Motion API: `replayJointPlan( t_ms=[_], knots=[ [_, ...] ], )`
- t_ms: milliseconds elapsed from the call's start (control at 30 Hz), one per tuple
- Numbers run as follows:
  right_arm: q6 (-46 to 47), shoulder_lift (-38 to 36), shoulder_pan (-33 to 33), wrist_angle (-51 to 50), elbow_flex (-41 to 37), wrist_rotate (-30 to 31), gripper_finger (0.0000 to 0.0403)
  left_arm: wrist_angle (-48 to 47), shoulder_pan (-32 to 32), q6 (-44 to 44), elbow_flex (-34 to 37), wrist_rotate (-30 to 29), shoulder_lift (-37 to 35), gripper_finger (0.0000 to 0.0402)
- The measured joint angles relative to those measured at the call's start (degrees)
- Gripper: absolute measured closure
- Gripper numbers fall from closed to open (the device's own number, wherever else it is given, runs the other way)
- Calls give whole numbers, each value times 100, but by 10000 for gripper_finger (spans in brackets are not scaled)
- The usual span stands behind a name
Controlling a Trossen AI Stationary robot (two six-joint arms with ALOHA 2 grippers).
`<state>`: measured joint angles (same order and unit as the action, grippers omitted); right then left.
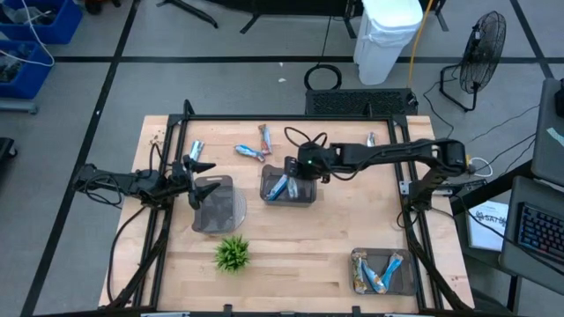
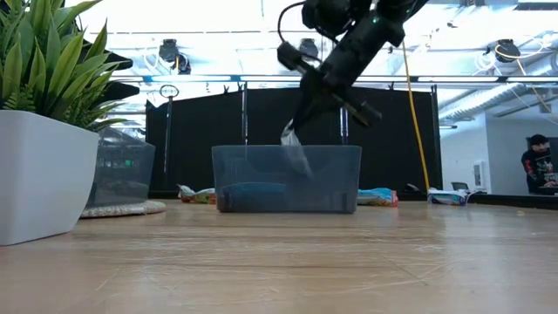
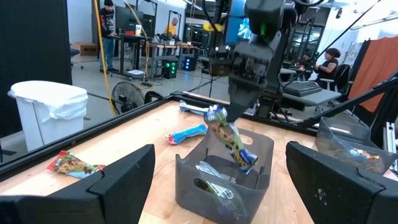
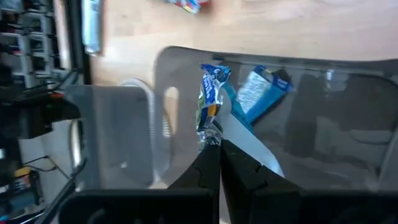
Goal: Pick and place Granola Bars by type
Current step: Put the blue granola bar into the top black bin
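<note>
Granola bar [image 4: 210, 104], light and crinkly, hangs by its end seam, clenched in right pincer [image 4: 219, 146] above middle tray [image 1: 288, 195].

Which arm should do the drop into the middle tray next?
Right. The right gripper is already shut on a granola bar, which hangs over the middle tray, so likely it only needs to release. The left gripper sits open over at the left tray, holding nothing.

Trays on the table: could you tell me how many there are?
3: left tray beside the left gripper, middle tray below the right gripper, third tray lower right in high view.
</note>
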<state>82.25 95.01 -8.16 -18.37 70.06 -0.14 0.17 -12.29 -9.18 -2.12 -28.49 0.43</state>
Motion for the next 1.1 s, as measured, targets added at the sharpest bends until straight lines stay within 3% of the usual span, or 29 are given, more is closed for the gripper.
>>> replayJointPlan(
  t_ms=[800,933,1100],
  knots=[
    [-46,692,79,33,0,-166,399,1,-2,-1,-1,2,0,41],
    [-45,695,77,10,0,-166,377,1,0,-1,-1,1,-2,41],
    [-83,688,76,8,0,-167,322,1,0,-1,-1,0,-1,41]
  ],
)
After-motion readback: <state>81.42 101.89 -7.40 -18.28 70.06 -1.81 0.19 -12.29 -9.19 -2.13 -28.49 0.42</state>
